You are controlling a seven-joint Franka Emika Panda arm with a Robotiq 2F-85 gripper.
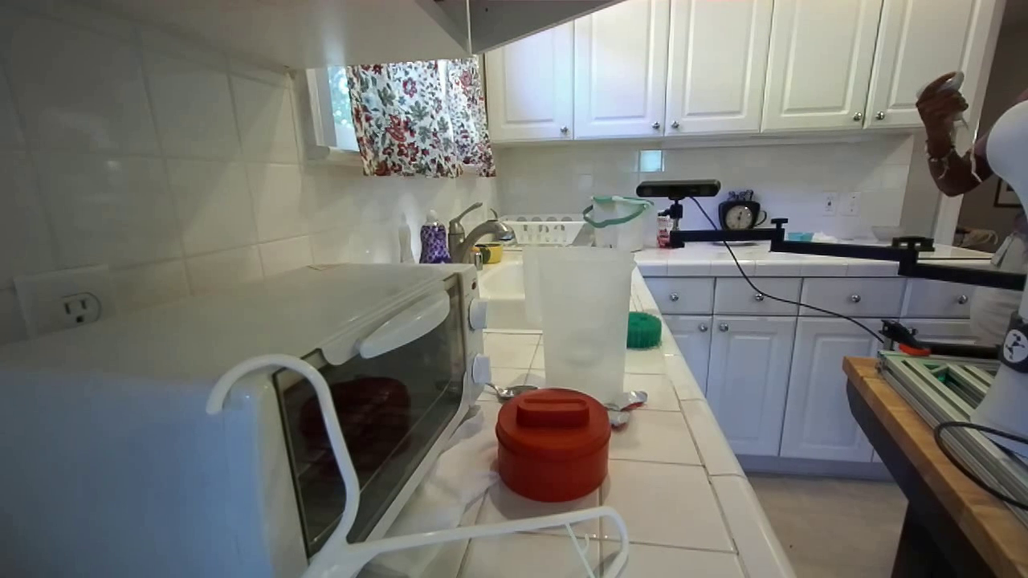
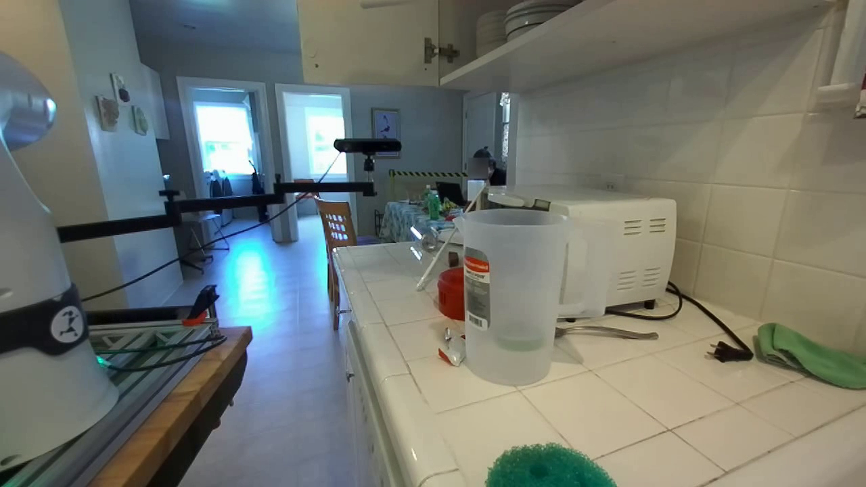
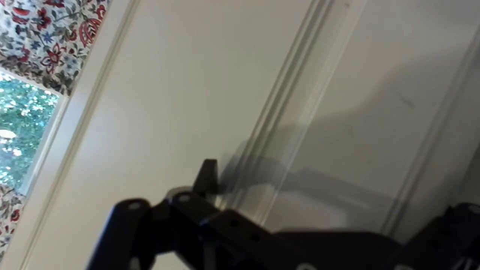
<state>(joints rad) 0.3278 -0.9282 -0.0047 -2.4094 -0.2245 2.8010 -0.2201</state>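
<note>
A: Wrist view, and there's the gripper (image 3: 330,202) along the bottom of the frame, fingers spread wide, nothing visible between them!

B: Dead ahead, filling the centre: a white panelled cupboard door (image 3: 168,93), slanting across, with a shadow (image 3: 375,142) over its right side.

A: Any contact?

B: Can't tell! That fingertip (image 3: 209,176) at lower centre looks very near the panel.

A: So which step are we watching?

B: Positioning at the door, I'd judge, with no grip made. The next move calls for a gentle hand, squaring up to that hard surface.

A: Floral curtain (image 3: 48,41), upper left.

B: And in an exterior view, a hinged door (image 2: 369,44) stands open at upper centre, beside stacked plates (image 2: 538,20). Same door? I couldn't say.
</note>
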